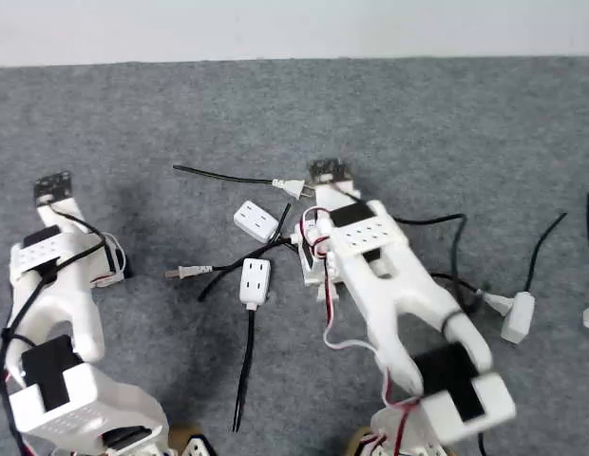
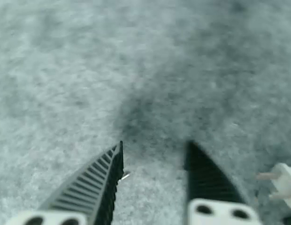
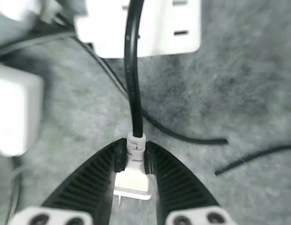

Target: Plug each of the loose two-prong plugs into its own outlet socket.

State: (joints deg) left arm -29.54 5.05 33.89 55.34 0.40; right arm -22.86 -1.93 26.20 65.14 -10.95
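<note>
right gripper pinching white two-prong plug by its body, near outlet block | left gripper spread, well apart from block | plug likely light, rigid, slick; grip body, not cord

Left gripper points down with jaws spread wide, right gripper is pinching a two-prong plug.

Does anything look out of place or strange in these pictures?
Yes. The white plug in the right end effector is held backwards: its prongs point toward the wrist, while its black cord runs across the outlet socket ahead.
</note>
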